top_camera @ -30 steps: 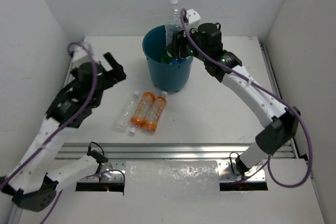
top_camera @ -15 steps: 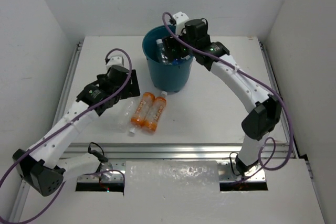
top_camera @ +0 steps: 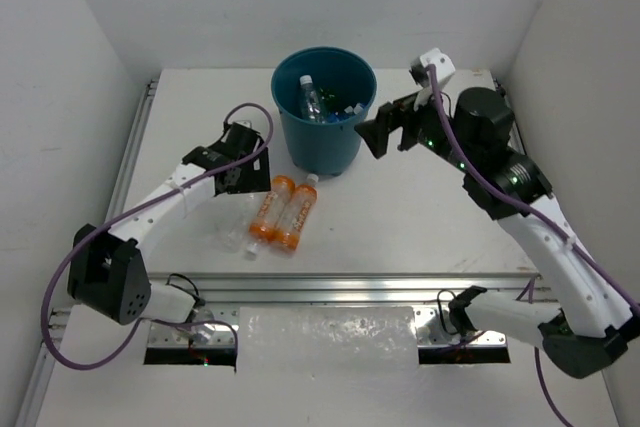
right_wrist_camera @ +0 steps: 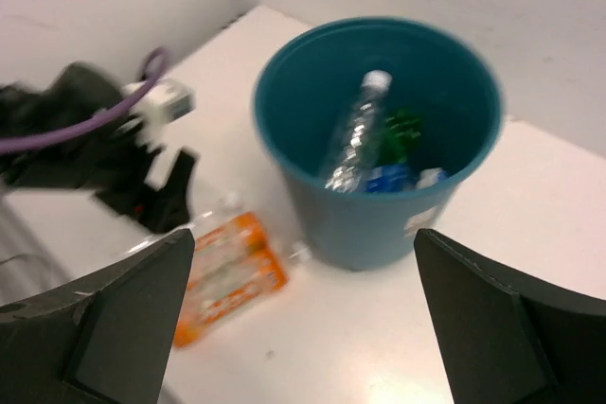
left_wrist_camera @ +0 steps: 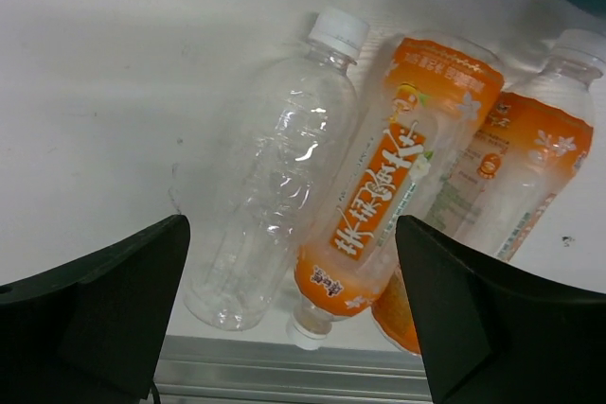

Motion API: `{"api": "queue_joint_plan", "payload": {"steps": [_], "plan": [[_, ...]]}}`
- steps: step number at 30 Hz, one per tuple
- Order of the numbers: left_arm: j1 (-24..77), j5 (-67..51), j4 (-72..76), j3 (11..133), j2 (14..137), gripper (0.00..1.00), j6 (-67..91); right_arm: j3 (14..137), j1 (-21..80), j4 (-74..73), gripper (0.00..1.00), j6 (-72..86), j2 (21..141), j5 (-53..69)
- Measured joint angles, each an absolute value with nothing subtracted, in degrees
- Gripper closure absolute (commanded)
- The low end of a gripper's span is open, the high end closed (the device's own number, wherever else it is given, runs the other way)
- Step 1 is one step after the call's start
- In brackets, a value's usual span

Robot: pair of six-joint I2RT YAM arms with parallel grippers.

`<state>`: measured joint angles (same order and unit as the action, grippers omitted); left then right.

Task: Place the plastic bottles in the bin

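The teal bin (top_camera: pixel 325 152) stands at the back centre with a clear bottle (top_camera: pixel 311 102), a green one (right_wrist_camera: pixel 399 130) and a blue-labelled one (right_wrist_camera: pixel 386 177) inside. A clear bottle (top_camera: pixel 233 223) and two orange bottles (top_camera: pixel 268 209) (top_camera: pixel 297 213) lie side by side in front of the bin. My left gripper (top_camera: pixel 243 182) hovers open just above them. In the left wrist view its fingers (left_wrist_camera: pixel 95 309) straddle the clear bottle (left_wrist_camera: pixel 275 177) and the nearer orange bottle (left_wrist_camera: pixel 393 186) without touching either. My right gripper (top_camera: pixel 382 132) hangs open and empty to the right of the bin (right_wrist_camera: pixel 379 224).
Metal rails run along the table's front edge (top_camera: pixel 330 287) and right side (top_camera: pixel 515 147). White walls close in the back and both sides. The left arm's purple cable (top_camera: pixel 250 112) loops beside the bin.
The right gripper opened, dropped its clear bottle into the bin and pulled back to the right. The left arm swung in and came down over the bottles on the table.
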<state>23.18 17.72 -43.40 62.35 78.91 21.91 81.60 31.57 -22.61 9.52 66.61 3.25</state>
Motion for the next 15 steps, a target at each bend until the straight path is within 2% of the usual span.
{"api": "queue_joint_plan", "payload": {"steps": [4, 9, 13, 14, 15], "plan": [[18.94, 14.72, -41.23, 59.61, 79.90, 0.14, 20.14, 72.25, 31.62, -20.73, 0.01, 12.78, 59.05, 8.51], [16.40, 11.57, -38.50, 57.04, 85.25, 0.17, 18.44, 66.26, 31.64, -20.73, 0.01, 15.05, 56.55, 13.56], [16.40, 9.85, -37.78, 55.51, 89.12, 0.25, 17.76, 64.77, 31.64, -21.06, 0.01, 15.44, 55.59, 15.18], [16.40, 9.85, -37.63, 55.37, 90.32, 0.33, 17.63, 64.42, 31.64, -21.02, 0.01, 15.53, 55.13, 15.53], [16.29, 10.07, -37.56, 55.37, 91.05, 0.35, 17.76, 64.20, 31.64, -21.02, 0.01, 15.62, 54.78, 15.73]]}}
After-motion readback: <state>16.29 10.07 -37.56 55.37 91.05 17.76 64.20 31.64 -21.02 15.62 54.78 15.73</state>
